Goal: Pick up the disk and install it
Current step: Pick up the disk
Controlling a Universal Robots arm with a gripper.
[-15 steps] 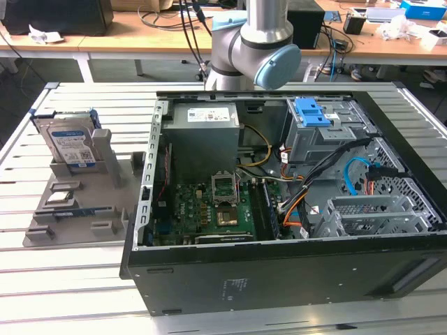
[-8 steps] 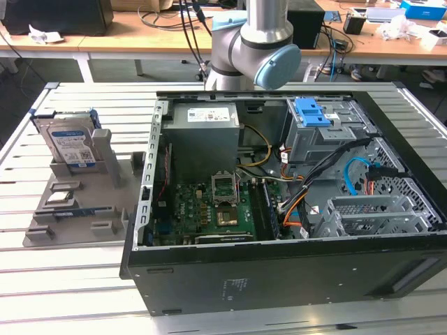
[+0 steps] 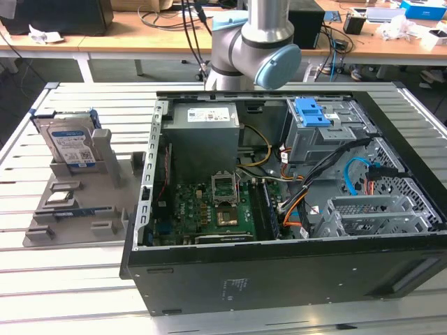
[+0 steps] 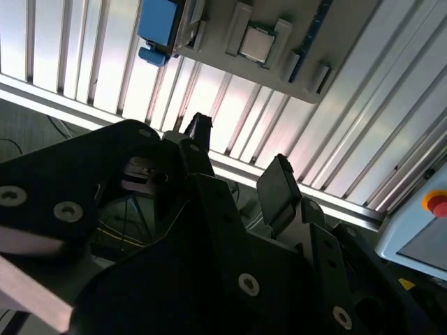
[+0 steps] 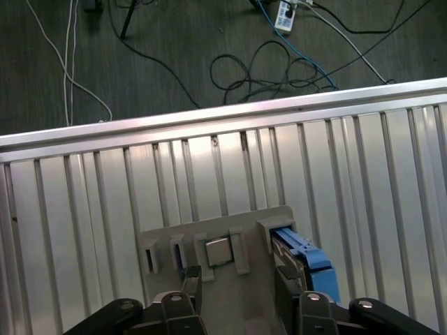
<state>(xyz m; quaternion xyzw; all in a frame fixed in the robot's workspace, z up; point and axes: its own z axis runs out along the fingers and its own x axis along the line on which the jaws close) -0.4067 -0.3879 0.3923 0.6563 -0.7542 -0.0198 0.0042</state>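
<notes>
- Slatted aluminium table (image 3: 70, 293) takes up the near ground. Glare shows on its ribs in both wrist views.
- Wooden desks (image 3: 126, 43) run along the far side on white legs.
- Desk tops are cluttered: desk cables (image 3: 167, 14), crumpled papers (image 3: 42, 33), and a dark box (image 3: 63, 15) on the exterior view's left.
- Dark grey floor (image 5: 174, 56) lies past the table edge in the first wrist view.
- Floor cables (image 5: 279, 66) are loose and coiled in black, white and blue, with a white power strip (image 5: 284, 10) near them.
</notes>
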